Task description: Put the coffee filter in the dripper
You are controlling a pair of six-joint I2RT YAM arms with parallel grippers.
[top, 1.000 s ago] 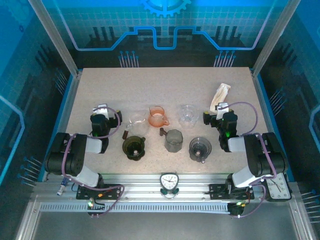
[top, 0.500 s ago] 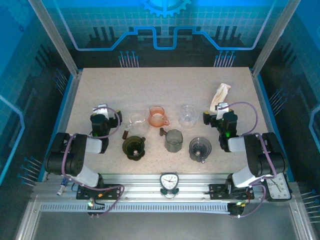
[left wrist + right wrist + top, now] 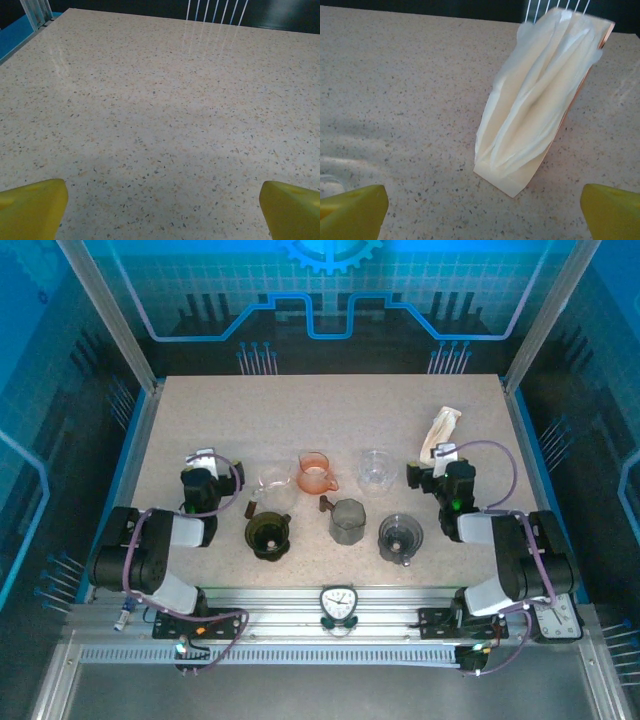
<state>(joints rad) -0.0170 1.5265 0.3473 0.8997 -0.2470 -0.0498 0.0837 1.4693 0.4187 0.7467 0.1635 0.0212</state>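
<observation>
The coffee filter [image 3: 441, 429], a stack of folded cream paper, lies on the speckled table at the right rear; in the right wrist view the coffee filter [image 3: 540, 95] fans out just ahead of my fingers. My right gripper [image 3: 441, 457] [image 3: 484, 210] is open and empty, a short way in front of the filter's narrow end. A dark green dripper [image 3: 268, 535] and a dark grey dripper [image 3: 400, 537] stand near the front. My left gripper [image 3: 204, 459] [image 3: 164, 210] is open over bare table at the left.
A clear glass vessel [image 3: 269, 481], an orange one [image 3: 316, 472], a clear cup [image 3: 375, 468] and a grey mug [image 3: 348, 521] stand in the middle. A timer [image 3: 338, 602] sits on the front rail, another [image 3: 556, 618] at the right corner. Metal posts frame the table.
The right arm's rear links have shifted slightly toward the near right corner. Both grippers stay open in the same places, and the objects have not moved.
</observation>
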